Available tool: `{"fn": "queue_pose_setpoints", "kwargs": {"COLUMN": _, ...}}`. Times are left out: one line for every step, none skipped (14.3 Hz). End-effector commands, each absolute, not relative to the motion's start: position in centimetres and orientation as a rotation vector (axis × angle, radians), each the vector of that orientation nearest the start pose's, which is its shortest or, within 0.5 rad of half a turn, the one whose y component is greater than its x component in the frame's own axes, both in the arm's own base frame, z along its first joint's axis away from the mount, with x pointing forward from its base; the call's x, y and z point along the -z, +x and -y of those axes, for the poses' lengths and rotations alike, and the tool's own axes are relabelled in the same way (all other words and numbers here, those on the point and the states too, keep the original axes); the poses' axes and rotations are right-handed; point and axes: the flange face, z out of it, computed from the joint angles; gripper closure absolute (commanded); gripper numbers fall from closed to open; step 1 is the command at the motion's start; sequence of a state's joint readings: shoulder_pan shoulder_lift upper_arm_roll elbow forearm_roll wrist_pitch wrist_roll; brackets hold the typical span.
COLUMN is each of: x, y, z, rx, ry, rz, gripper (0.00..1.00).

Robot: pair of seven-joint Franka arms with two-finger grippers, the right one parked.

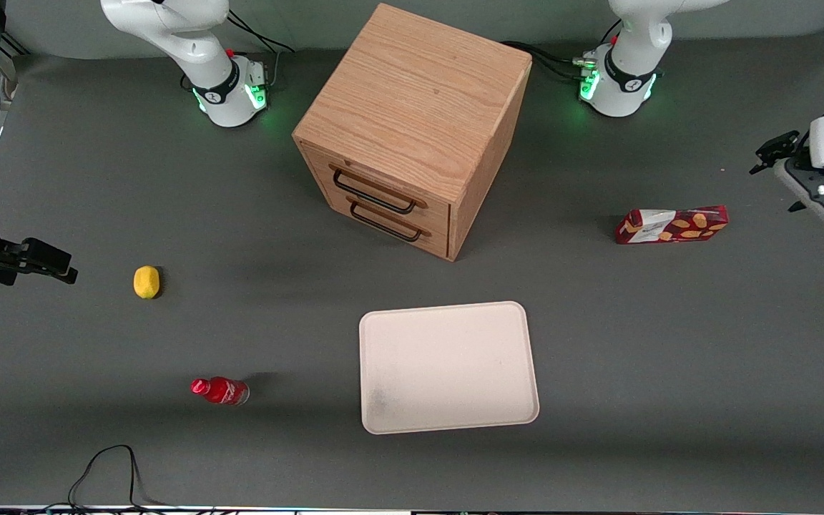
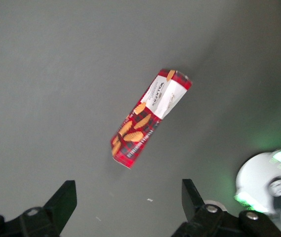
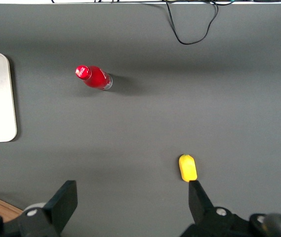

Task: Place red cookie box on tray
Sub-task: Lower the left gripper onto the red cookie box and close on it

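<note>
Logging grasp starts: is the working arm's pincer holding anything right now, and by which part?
Nothing is held. The pincer is open, above the table, and the red cookie box lies untouched below it.

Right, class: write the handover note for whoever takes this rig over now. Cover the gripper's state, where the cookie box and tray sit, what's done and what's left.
Gripper: open, holding nothing, hovering above the red cookie box.
Red cookie box: lying flat on the table toward the working arm's end, untouched.
Tray: nothing on it, nearer the front camera than the wooden drawer cabinet.
Done: nothing yet.
Left: descend, grasp the box, carry it to the tray, release.
</note>
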State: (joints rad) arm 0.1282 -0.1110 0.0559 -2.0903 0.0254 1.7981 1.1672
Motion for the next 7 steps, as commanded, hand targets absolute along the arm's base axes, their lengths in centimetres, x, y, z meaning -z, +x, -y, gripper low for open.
{"fn": "queue_pose_setpoints", "kwargs": {"x": -40.8, "y": 47.3, "z": -8.9, "rx": -0.219, "ry": -2.703, "rz": -1.755, "gripper": 0.05}}
{"fn": "queue_pose_setpoints", "kwargs": {"x": -39.3, "y": 46.8, "z": -8.8, "rx": -0.21, "ry": -2.662, "rz": -1.8, "gripper": 0.05}}
{"fn": "queue_pose_setpoints", "kwargs": {"x": -37.5, "y": 46.2, "z": -8.5, "rx": -0.192, "ry": -2.632, "rz": -1.832, "gripper": 0.05}}
{"fn": "queue_pose_setpoints", "kwargs": {"x": -35.7, "y": 45.4, "z": -8.3, "rx": -0.174, "ry": -2.609, "rz": -1.856, "gripper": 0.05}}
{"fn": "queue_pose_setpoints", "kwargs": {"x": -34.0, "y": 44.6, "z": -8.1, "rx": -0.156, "ry": -2.596, "rz": -1.861, "gripper": 0.05}}
{"fn": "queue_pose_setpoints", "kwargs": {"x": -32.4, "y": 43.7, "z": -7.8, "rx": -0.136, "ry": -2.576, "rz": -1.874, "gripper": 0.05}}
{"fn": "queue_pose_setpoints", "kwargs": {"x": -31.3, "y": 43.4, "z": -7.6, "rx": -0.099, "ry": -2.525, "rz": -1.912, "gripper": 0.05}}
